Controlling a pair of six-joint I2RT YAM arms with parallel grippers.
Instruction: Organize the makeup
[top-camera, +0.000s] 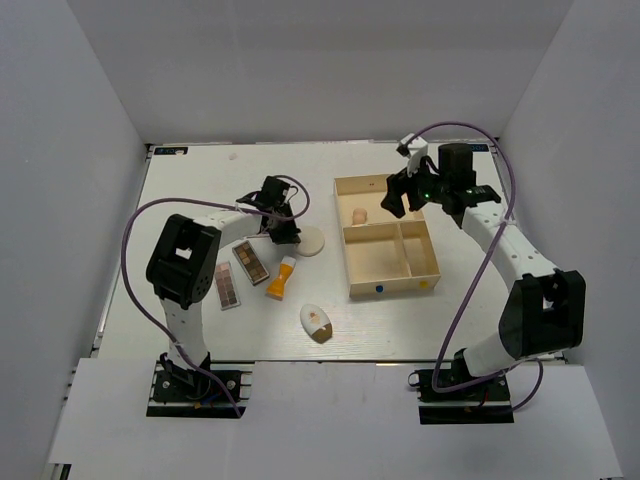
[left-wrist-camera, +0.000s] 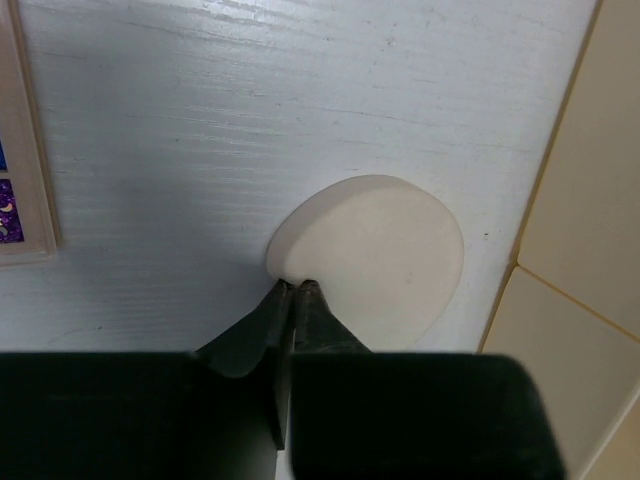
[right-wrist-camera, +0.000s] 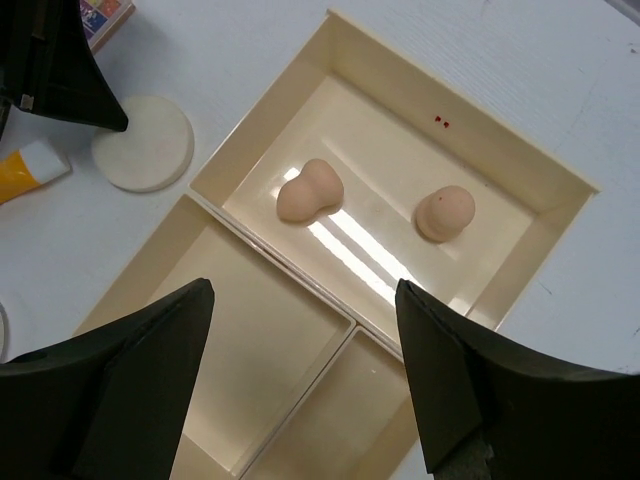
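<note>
The round cream disc (top-camera: 311, 240) lies flat on the table left of the cream box (top-camera: 392, 287). My left gripper (top-camera: 284, 229) is shut, its tips (left-wrist-camera: 297, 288) touching the disc's (left-wrist-camera: 375, 260) near edge. Two peach sponges (right-wrist-camera: 310, 190) (right-wrist-camera: 445, 212) lie in the box's long far compartment. My right gripper (top-camera: 403, 200) hovers open and empty over the box (right-wrist-camera: 470, 130). The orange tube (top-camera: 281, 277), the white egg-shaped item (top-camera: 316, 322) and two long brown palettes (top-camera: 250, 262) (top-camera: 228, 285) lie on the table. The small square colourful palette (left-wrist-camera: 15, 200) sits by the left gripper.
The box's two near compartments (top-camera: 375, 255) (top-camera: 420, 255) hold nothing. White walls enclose the table on the left, back and right. The left arm's cable (top-camera: 130, 240) loops over the table's left side; the right arm's cable (top-camera: 480, 270) hangs right of the box.
</note>
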